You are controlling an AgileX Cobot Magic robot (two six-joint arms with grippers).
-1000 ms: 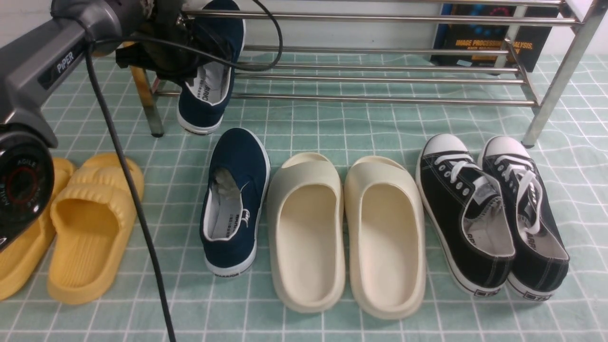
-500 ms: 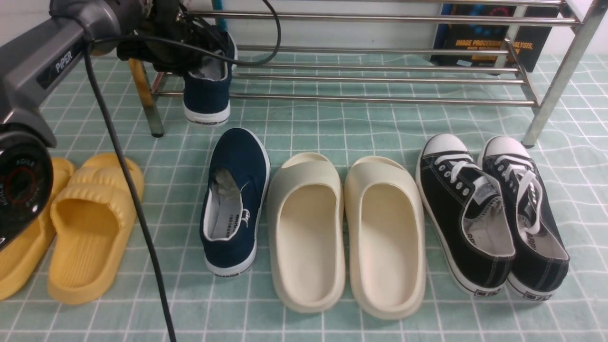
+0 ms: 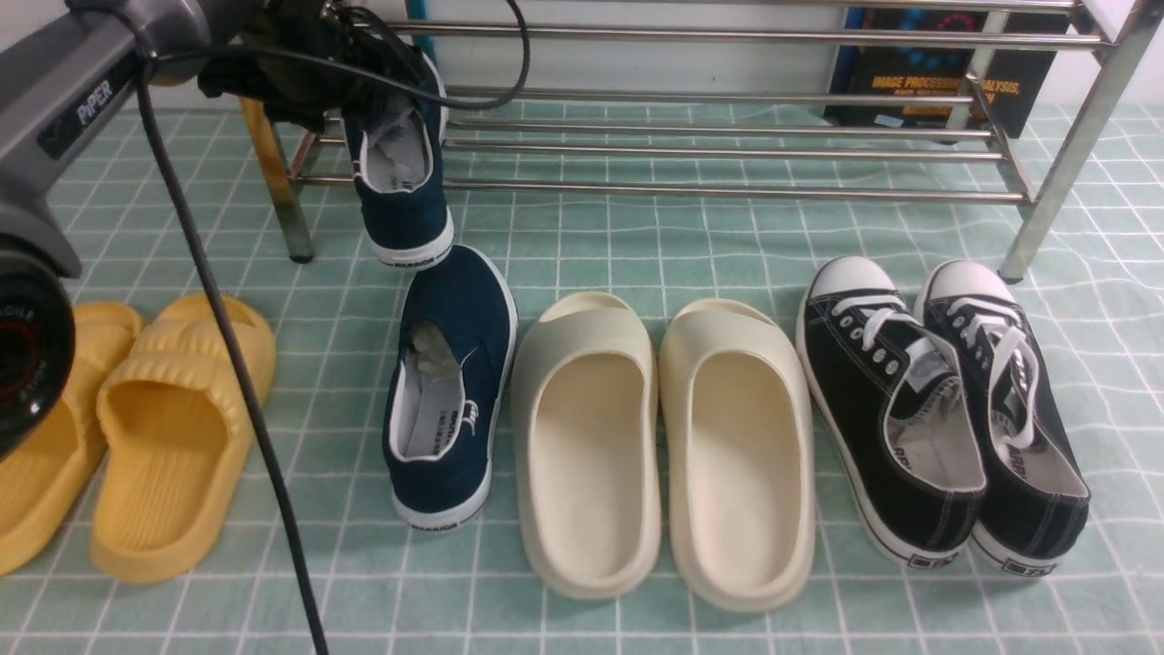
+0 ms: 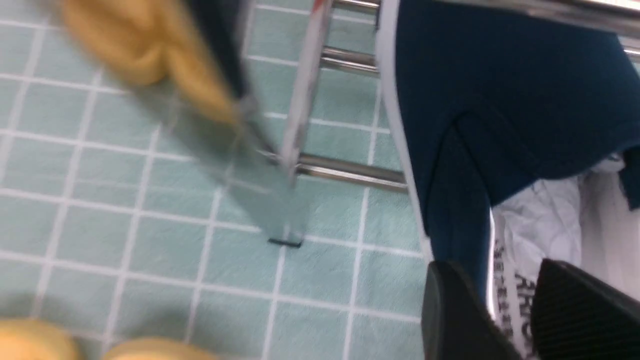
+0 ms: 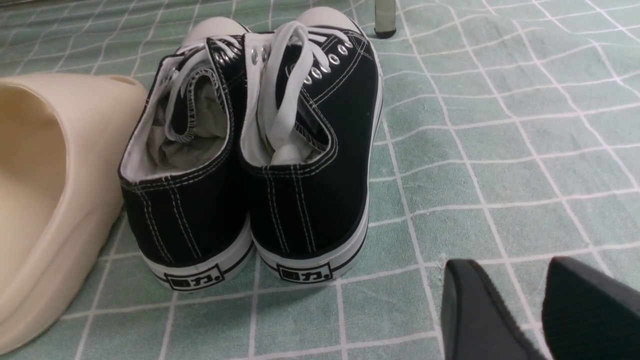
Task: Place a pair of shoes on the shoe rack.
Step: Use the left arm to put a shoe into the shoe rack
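Shoes: you have one navy slip-on [image 3: 400, 196] at the left end of the shoe rack [image 3: 727, 192], just beside its yellow-stained post [image 3: 275, 182].
Pose of this shoe: it is tilted, with the toe up between the bars of the shoe rack and the heel hanging down over the lowest front bar. The opening is turned to you, with crumpled paper inside.
Second shoe: the other navy slip-on [image 3: 450, 391] lies flat on the green checked cloth [image 3: 637, 246] just in front of the shoe rack's left part, toe toward it. The hanging heel comes down to this toe; you cannot tell if they touch.
Left gripper [image 4: 500, 287]: it is over the tilted shoe at the shoe rack's left end. The jaws stand partly apart, one finger [image 4: 455, 310] outside the shoe's side wall and one inside. Some insole shows between the wall and the inner finger, so the jaws do not press the wall.
Right gripper [image 5: 515, 282]: it is low over the cloth in front of the shoe rack's right end, behind the heels of the black lace-up sneakers [image 3: 909, 428]. The jaws are apart and nothing is between them.
Other footwear: cream slides [image 3: 591, 437] lie in front of the shoe rack's middle. Yellow slides [image 3: 164, 437] lie in front of it and beyond its left end.
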